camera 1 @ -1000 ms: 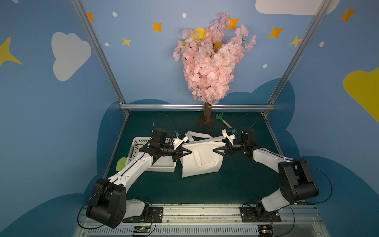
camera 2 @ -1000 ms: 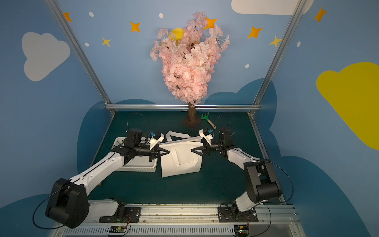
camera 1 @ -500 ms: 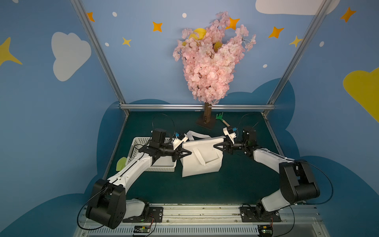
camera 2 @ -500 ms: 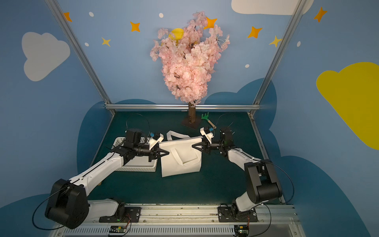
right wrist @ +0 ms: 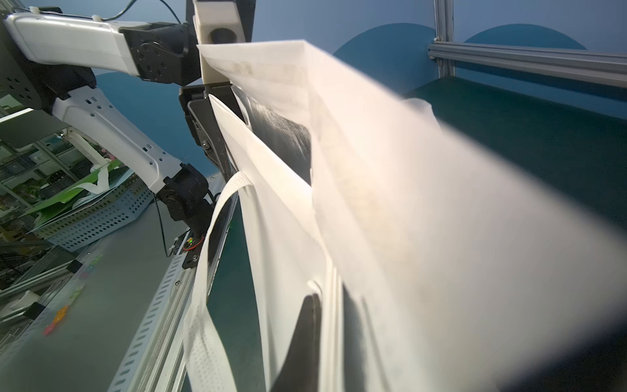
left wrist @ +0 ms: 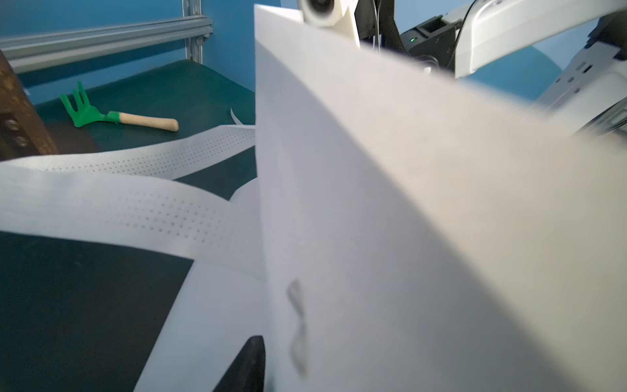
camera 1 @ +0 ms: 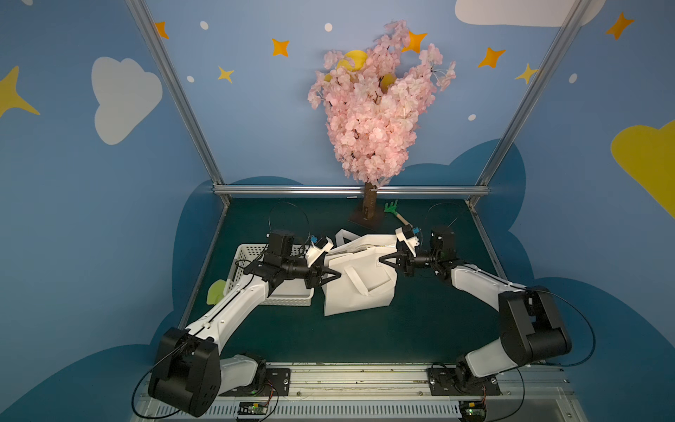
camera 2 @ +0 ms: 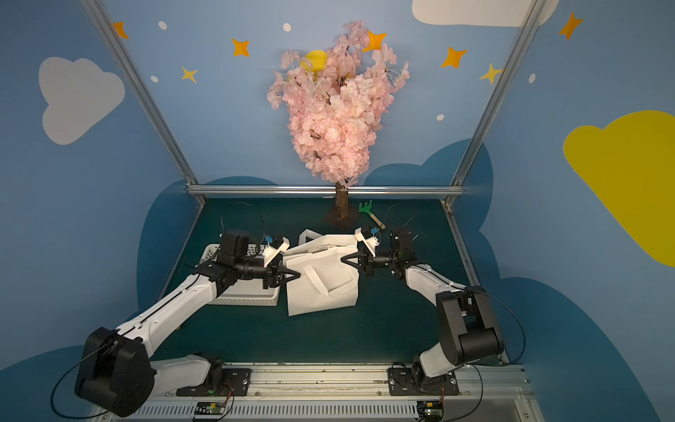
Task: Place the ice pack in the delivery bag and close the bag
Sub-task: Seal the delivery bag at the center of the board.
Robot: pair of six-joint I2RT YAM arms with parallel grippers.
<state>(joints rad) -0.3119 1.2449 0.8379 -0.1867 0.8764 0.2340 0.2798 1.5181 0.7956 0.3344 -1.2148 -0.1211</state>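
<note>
The delivery bag [camera 1: 359, 292] is found on the worktop [camera 1: 420, 321], just beside a white basket [camera 1: 248, 252]. The right tool [camera 1: 381, 260] is clamped on its rim. The left tool [camera 1: 338, 274] is set at the opposite edge; its state cannot be told.

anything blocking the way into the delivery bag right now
The delivery bag itself: it is held up by the rim, its mouth a narrow slit with silver lining barely showing. The right end effector is shut on its rim. The ice pack can't be made out.

robot lab — painted walls [camera 1: 109, 190], aluminium frame [camera 1: 350, 190]
</note>
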